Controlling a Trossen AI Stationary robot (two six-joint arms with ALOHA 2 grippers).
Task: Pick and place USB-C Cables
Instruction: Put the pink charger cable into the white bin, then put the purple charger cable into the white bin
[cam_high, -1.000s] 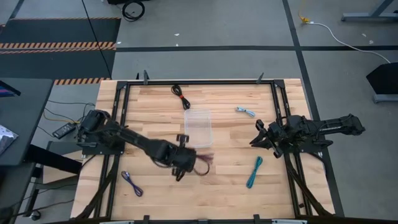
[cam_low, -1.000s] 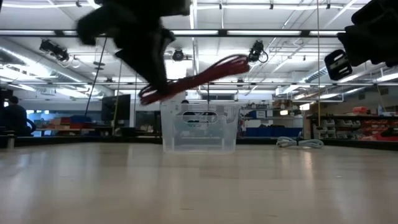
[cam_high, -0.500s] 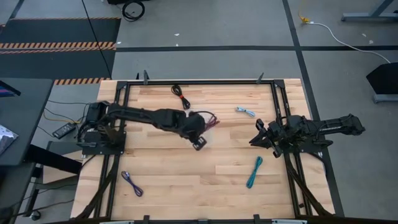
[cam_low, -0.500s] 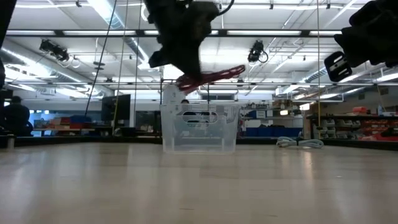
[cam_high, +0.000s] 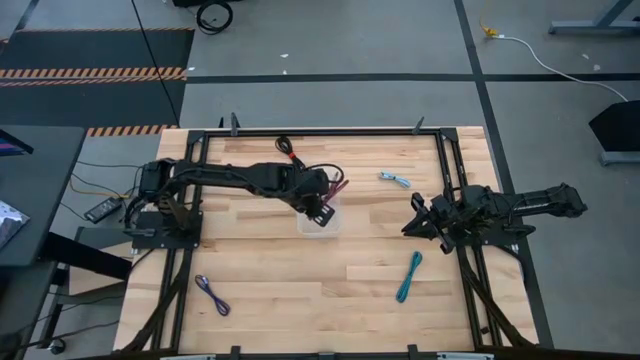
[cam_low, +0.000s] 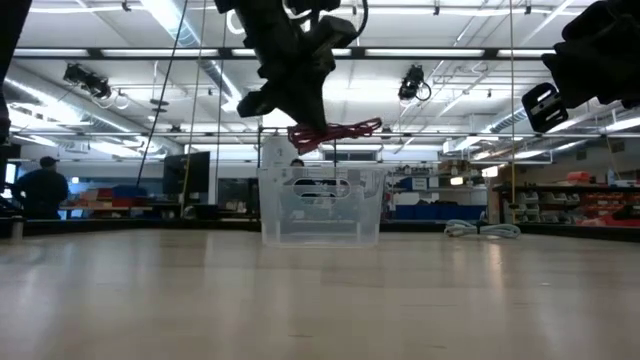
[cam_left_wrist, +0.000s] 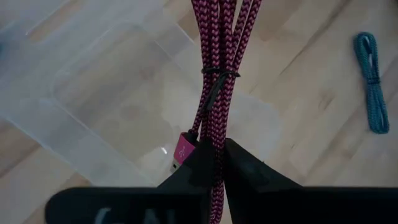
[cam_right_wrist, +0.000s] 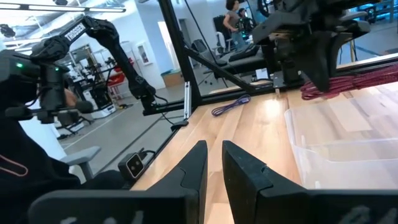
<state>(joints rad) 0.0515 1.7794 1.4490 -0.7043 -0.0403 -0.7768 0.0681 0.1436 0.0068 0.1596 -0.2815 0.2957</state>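
Maroon braided cable is clamped betw. the fingers of the left gripper, seen from the left wrist view as a folded bundle tied w/ a thin black band, its plug end pressed against one finger. The left arm is stretched from its base near the table's left edge toward the table's centre, w/ the gripper held above the clear plastic bin; in the low view the bundle is held roughly level just over the bin's rim, not yet inside.

The right gripper is parked near the table's right edge, arm folded low & pointing inward; its fingers are seen close together w/ only a narrow gap and nothing betw. them in the right wrist view.

Other cables are left on the wooden table: teal one toward the near right corner, purple-blue one toward the near left corner, light blue one toward the far right, black-w/-red one by the far edge, just beside the left arm.
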